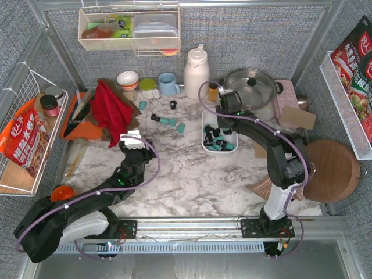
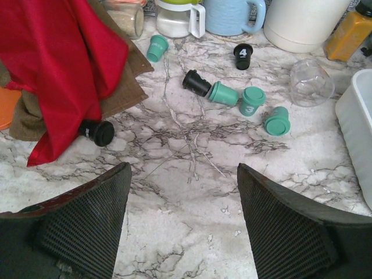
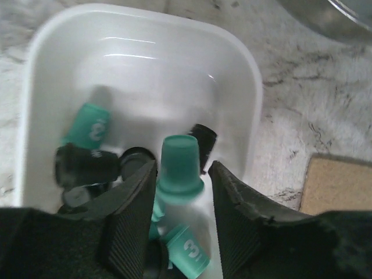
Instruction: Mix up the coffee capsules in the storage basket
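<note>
The white storage basket stands right of centre with several teal and black coffee capsules in it. My right gripper hovers over its far end. In the right wrist view its jaws stand open round a blurred teal capsule that touches the left finger and is apart from the right, above the basket. Loose capsules lie on the marble left of the basket. My left gripper is open and empty over bare marble, short of those capsules. One black capsule lies at the red cloth's edge.
A red cloth on a brown one lies at the back left. Mugs, a white thermos, an orange jar with a black cap and a lidded pot line the back. A round wooden board lies at the right.
</note>
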{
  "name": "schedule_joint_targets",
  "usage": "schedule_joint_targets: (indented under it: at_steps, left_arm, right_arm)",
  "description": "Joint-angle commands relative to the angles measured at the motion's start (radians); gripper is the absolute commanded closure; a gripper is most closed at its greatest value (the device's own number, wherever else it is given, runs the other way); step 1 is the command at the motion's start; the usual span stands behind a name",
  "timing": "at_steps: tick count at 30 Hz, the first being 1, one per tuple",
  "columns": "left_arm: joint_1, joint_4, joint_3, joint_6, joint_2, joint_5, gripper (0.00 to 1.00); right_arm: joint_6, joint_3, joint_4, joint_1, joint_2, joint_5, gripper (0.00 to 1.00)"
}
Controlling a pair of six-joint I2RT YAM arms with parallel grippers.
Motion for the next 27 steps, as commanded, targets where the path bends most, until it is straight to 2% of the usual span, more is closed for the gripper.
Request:
schedule_joint_targets:
  at_steps: [1,6,15,22,27]
  left_arm:
    - [0.002,0.031,0.005,0.003,0.007,0.009,0.18]
    - [0.002,0.033,0.013,0.008,0.025,0.008,0.18]
    - [0.003,0.027,0.076,0.002,0.126,0.043,0.18]
    - [0.013,-0.034,0.256,0.033,0.330,0.085,0.18]
    - [0.040,-0.145,0.448,0.033,0.513,0.149,0.18]
  right_arm:
    - [0.139,0.006,-0.007,-0.042,0.032,-0.032,0.51]
    - [0.147,-0.015,-0.007,-0.055,0.006,-0.066,0.41]
    - [0.121,-0.209,0.047,-0.035,-0.282,-0.067,0.40]
    - [0.069,-0.474,0.148,0.026,-0.525,-0.008,0.40]
    - [0.019,-0.696,0.324,0.060,-0.674,0.008,0.41]
